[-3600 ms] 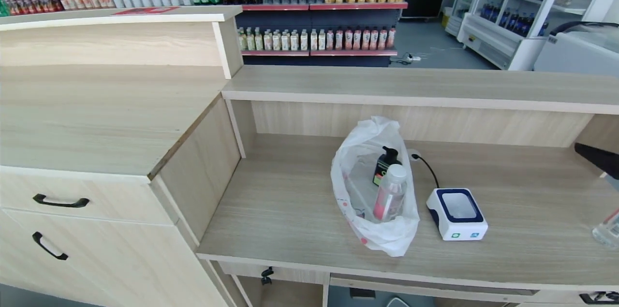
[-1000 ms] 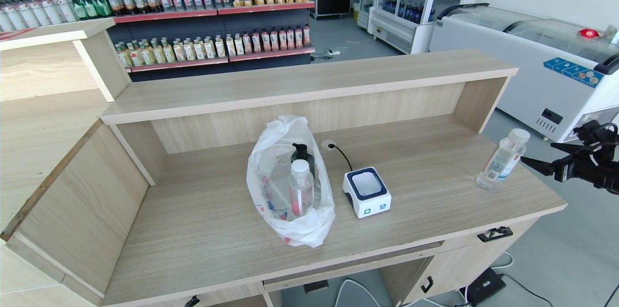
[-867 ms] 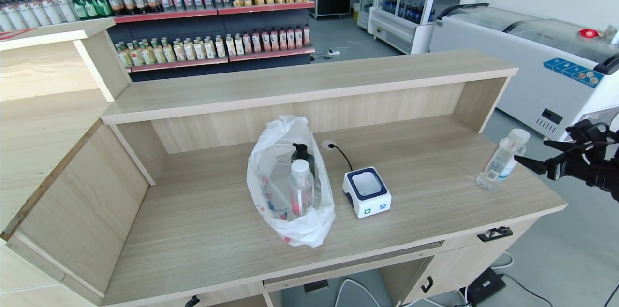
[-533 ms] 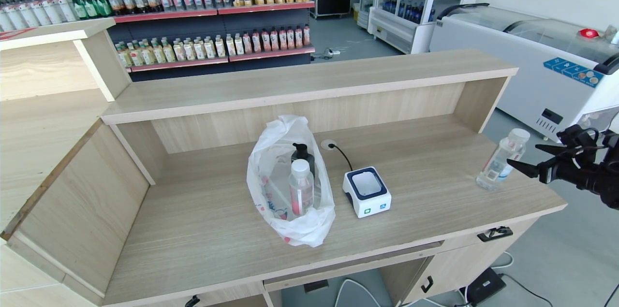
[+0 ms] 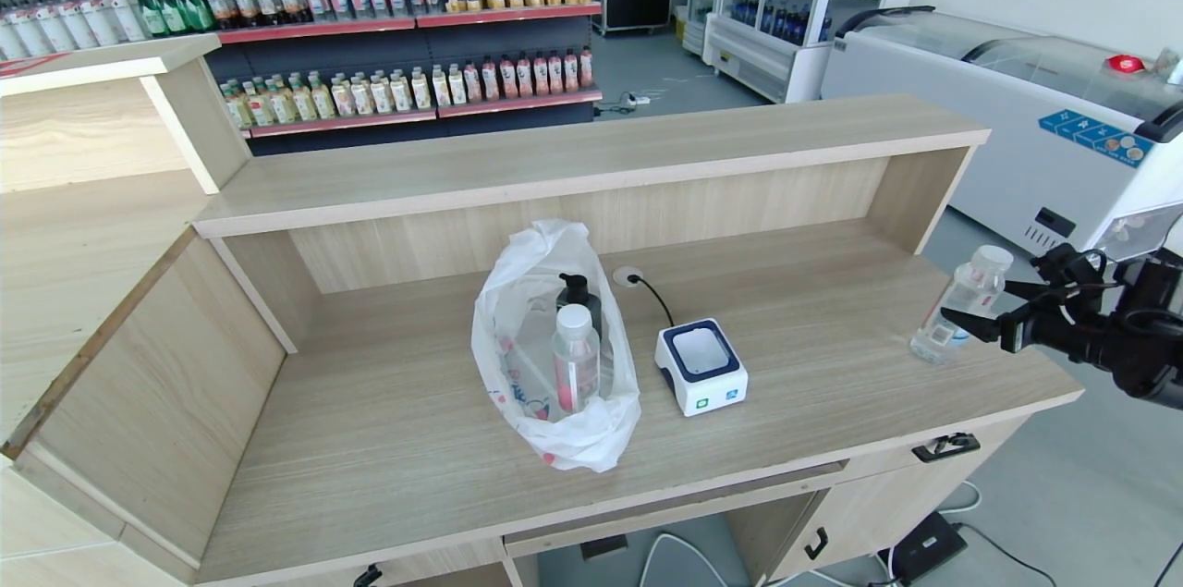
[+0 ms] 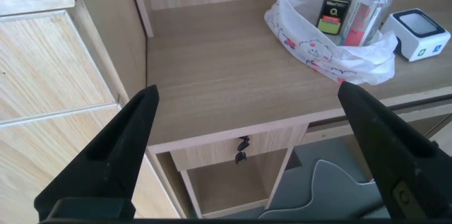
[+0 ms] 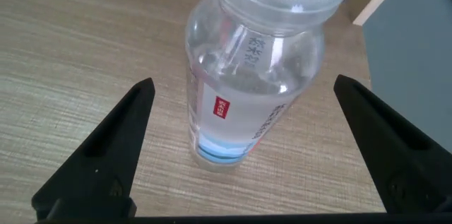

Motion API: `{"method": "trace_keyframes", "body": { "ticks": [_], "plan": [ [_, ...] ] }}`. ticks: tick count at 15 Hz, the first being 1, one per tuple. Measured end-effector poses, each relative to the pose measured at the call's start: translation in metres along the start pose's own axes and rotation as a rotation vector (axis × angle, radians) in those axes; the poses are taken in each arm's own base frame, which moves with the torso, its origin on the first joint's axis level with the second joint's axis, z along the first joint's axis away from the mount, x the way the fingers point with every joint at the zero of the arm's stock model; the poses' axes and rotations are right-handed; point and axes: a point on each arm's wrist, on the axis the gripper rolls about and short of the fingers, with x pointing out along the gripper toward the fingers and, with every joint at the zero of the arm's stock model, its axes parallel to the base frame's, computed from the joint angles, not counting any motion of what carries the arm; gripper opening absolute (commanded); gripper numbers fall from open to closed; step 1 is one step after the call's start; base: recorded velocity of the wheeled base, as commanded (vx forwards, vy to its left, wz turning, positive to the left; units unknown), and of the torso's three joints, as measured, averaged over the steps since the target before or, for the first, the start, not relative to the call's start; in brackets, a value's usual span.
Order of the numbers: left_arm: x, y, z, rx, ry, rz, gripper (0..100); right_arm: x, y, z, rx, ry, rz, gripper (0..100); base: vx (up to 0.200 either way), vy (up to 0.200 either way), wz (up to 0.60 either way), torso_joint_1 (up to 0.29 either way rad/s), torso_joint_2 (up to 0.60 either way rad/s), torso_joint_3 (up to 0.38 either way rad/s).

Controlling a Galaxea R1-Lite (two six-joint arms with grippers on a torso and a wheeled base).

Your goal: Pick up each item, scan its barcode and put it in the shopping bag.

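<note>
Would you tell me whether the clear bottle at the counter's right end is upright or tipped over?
Upright: the clear bottle stands on its base on the counter, cap uppermost, the open right gripper beside it.

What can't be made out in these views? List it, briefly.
- Clear bottle barcode: none is on the side facing the right wrist view. The top edge cuts off the cap, and the head view is too small.
- Pump bottle and pink bottle bases: hidden by shopping bag folds in the head and left wrist views.
- Scanner front marks: too small in the head view.
</note>
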Motion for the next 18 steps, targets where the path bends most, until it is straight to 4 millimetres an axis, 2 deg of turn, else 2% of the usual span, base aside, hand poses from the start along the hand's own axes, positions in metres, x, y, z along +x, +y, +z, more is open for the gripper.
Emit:
{"method": "trace_keyframes", "body": {
  "ticks": [5, 14, 15, 18],
  "plan": [
    [0.0, 0.0, 0.0, 0.0, 0.0, 0.0, 100, 0.018, 0.007, -0.001, -0.017, -0.019, 0.028, 100, 0.0, 0.0, 0.0, 0.0, 0.0, 0.0],
    [0.0, 0.0, 0.0, 0.0, 0.0, 0.0, 100, 0.026, 0.01, -0.006, -0.006, -0.02, 0.041, 100, 0.0, 0.0, 0.0, 0.0, 0.0, 0.0],
    [0.0, 0.0, 0.0, 0.0, 0.0, 0.0, 100, 0.027, 0.011, -0.006, -0.007, -0.022, 0.044, 0, 0.0, 0.0, 0.0, 0.0, 0.0, 0.0],
    [0.0, 0.0, 0.0, 0.0, 0.0, 0.0, 100, 0.028, 0.011, -0.006, -0.009, -0.025, 0.045, 0, 0.0, 0.0, 0.0, 0.0, 0.0, 0.0]
  ]
}}
